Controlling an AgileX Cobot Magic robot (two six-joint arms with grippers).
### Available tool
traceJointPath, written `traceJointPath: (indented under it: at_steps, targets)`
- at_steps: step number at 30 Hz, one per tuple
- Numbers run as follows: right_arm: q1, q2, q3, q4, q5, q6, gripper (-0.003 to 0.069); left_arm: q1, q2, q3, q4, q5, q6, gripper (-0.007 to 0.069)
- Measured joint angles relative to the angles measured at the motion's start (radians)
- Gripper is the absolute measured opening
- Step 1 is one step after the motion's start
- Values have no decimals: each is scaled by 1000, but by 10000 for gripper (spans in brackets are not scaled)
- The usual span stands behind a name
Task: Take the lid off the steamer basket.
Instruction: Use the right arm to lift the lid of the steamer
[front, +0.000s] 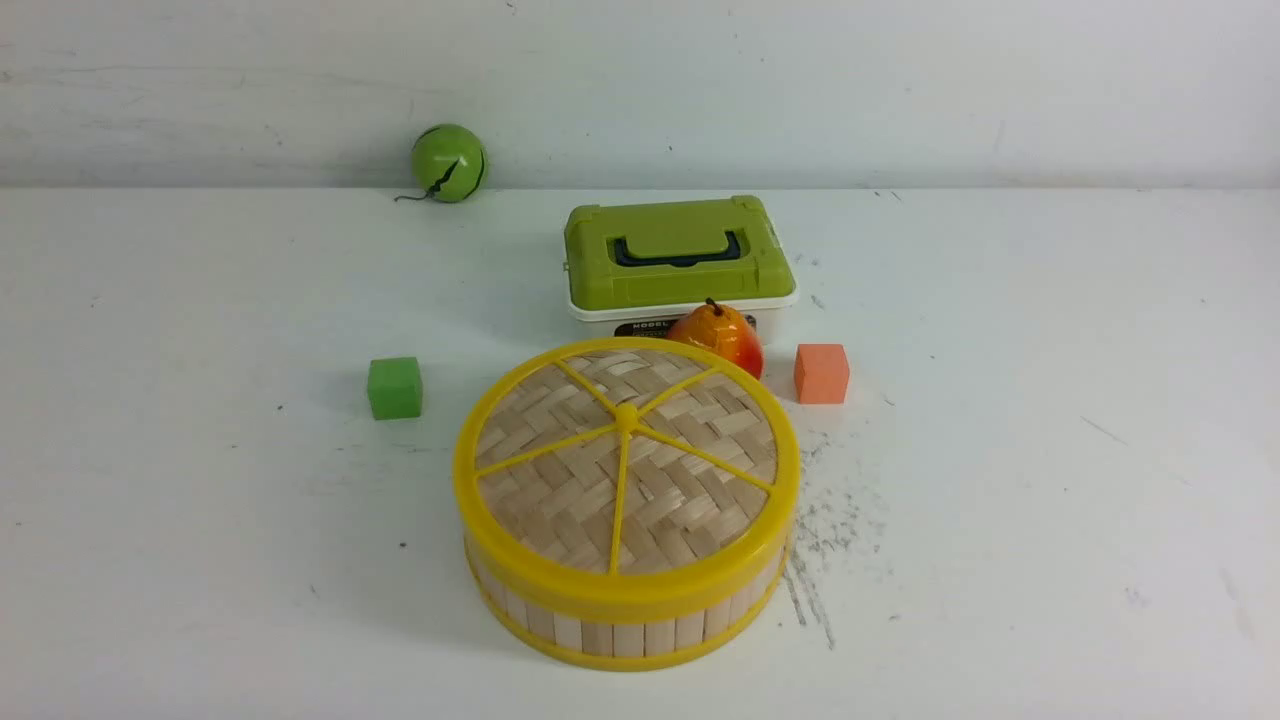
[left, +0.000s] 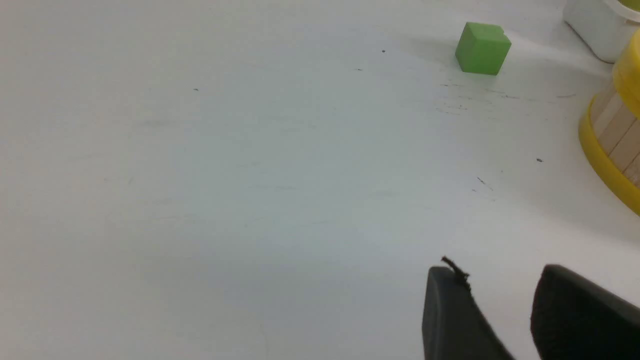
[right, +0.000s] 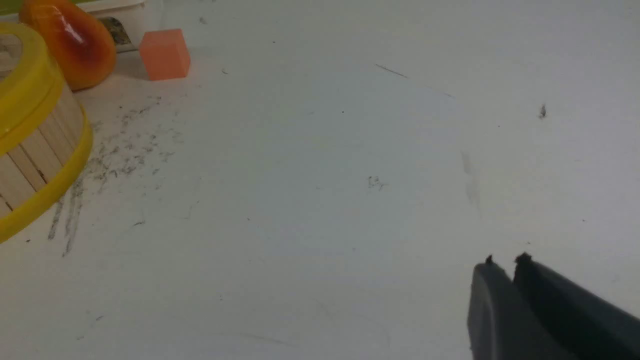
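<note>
The lid (front: 625, 460), a woven bamboo disc with a yellow rim and thin yellow spokes, sits flat on the steamer basket (front: 620, 632) at the table's front centre. Neither arm shows in the front view. In the left wrist view the basket (left: 617, 135) and lid rim (left: 630, 70) lie off to one side. My left gripper (left: 500, 280) is open over bare table, well apart from them, with nothing between its fingers. In the right wrist view the basket (right: 35, 155) with its lid (right: 25, 100) is far from my right gripper (right: 505, 262), which is shut and empty.
Behind the basket stand a green-lidded white box (front: 677, 255) and an orange-red toy fruit (front: 722, 335). A green cube (front: 394, 388) lies to its left, an orange cube (front: 821, 373) to its right. A green ball (front: 448, 162) rests against the back wall.
</note>
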Motion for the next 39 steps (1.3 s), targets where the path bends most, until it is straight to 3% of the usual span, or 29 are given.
traceJointPath:
  at_steps: [39]
  targets:
    - [0,0,0,-1,0,1,114,0,0,0,0,0,0,239]
